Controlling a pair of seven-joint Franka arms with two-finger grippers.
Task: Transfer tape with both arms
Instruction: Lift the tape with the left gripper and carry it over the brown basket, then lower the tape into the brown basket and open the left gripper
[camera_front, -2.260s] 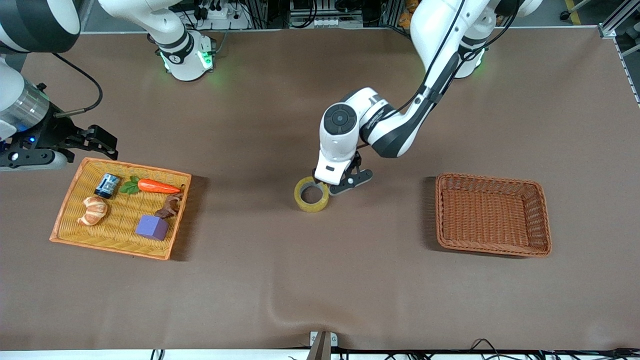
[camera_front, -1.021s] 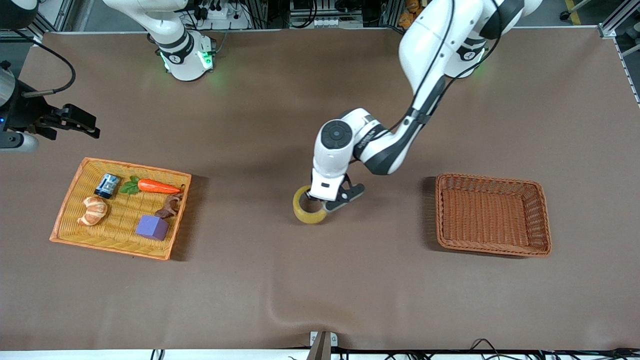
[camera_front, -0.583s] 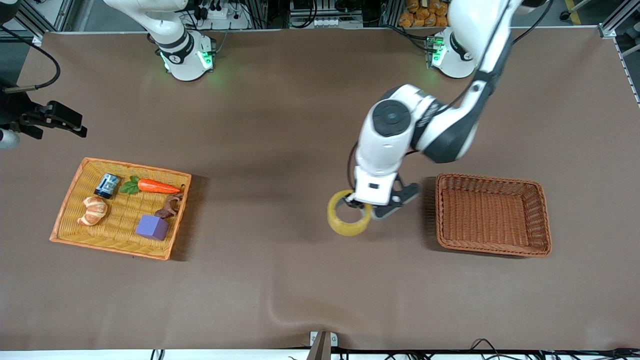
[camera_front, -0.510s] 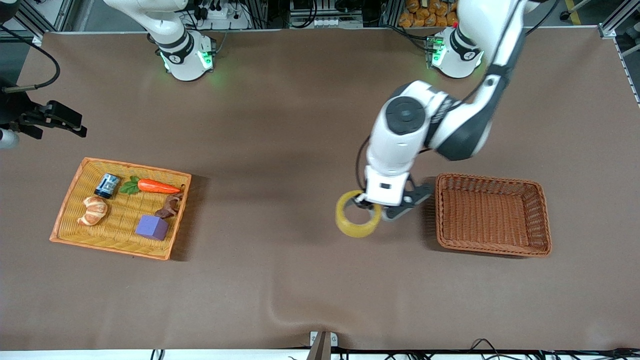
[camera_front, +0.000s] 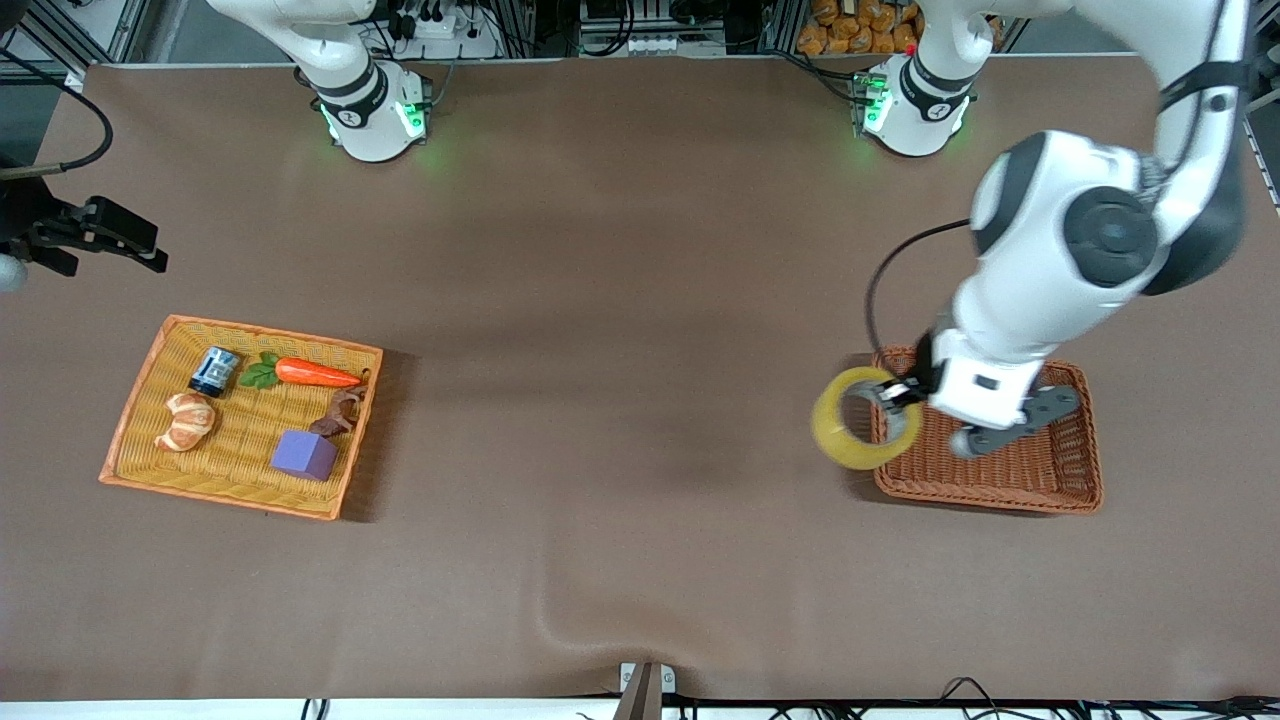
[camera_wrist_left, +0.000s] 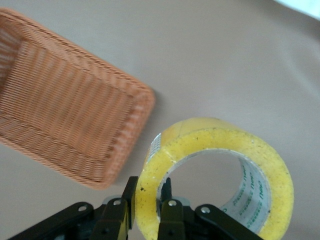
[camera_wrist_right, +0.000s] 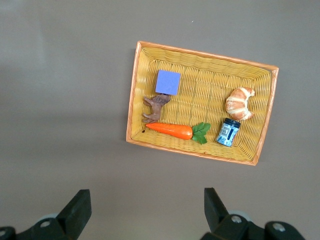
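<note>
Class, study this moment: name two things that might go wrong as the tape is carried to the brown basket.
1. The left gripper pinches only the wall of the tape, so the roll may swing or slip.
2. The tape hangs over the brown basket rim; released now, it might land on the table.

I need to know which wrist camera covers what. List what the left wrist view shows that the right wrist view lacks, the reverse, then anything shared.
Only the left wrist view shows the tape, clamped by its wall in the left gripper, and the empty brown basket below it.

Only the right wrist view shows the yellow basket holding the purple block, brown figure, carrot, croissant and small can, with the right gripper, jaws open, above the bare table beside it.

Both share only the brown table surface.
</note>
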